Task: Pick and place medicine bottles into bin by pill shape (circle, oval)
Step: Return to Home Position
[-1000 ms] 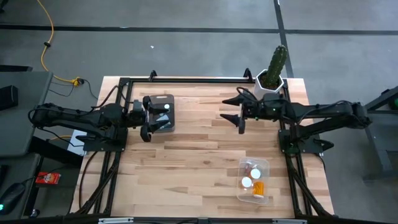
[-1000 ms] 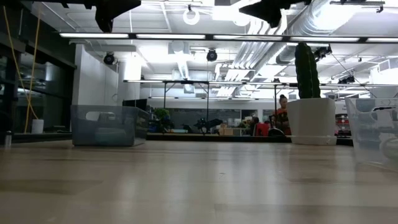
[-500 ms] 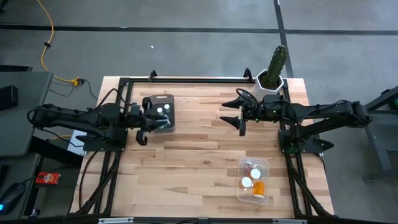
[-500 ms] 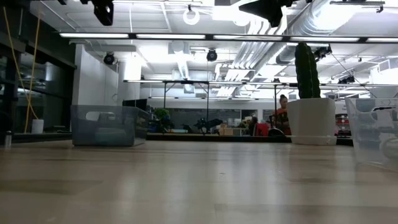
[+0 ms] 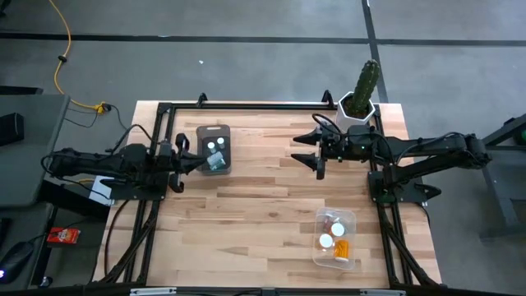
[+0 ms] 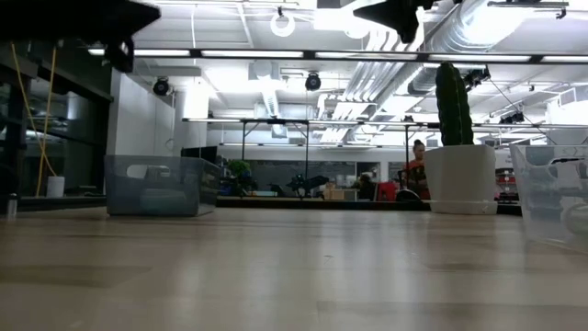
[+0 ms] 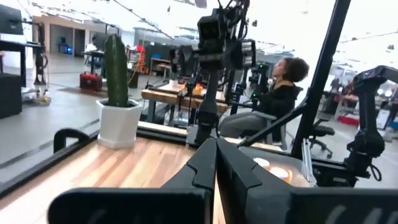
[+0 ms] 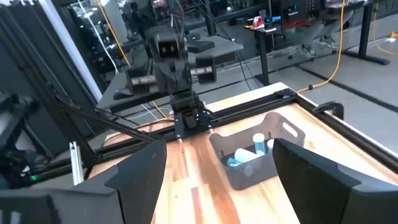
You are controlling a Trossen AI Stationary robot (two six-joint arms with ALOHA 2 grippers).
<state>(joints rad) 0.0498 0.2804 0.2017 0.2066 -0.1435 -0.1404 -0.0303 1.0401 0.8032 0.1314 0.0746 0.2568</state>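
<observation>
A grey bin [image 5: 214, 150] stands at the table's far left and holds pale medicine bottles [image 5: 215, 146] with white tops; the right wrist view shows them [image 8: 252, 149] lying in it. A clear bin [image 5: 336, 238] near the right front holds orange bottles [image 5: 341, 247] with white caps. My left gripper [image 5: 191, 159] hovers just left of the grey bin, shut with nothing in it [image 7: 215, 163]. My right gripper [image 5: 310, 153] hangs open above the table's far middle, its fingers wide apart [image 8: 217, 180], holding nothing.
A tall green cactus in a white pot [image 5: 362, 92] stands at the far right corner, just behind my right arm. A black frame [image 5: 246, 104] runs along the far edge and down both sides. Bare wood lies between the two bins.
My left gripper has drawn back from above the grey bin toward the table's left edge, has sunk a little, and has shut with nothing between its fingers. The bottles in the grey bin lie uncovered now. My right gripper has stayed in place, open.
</observation>
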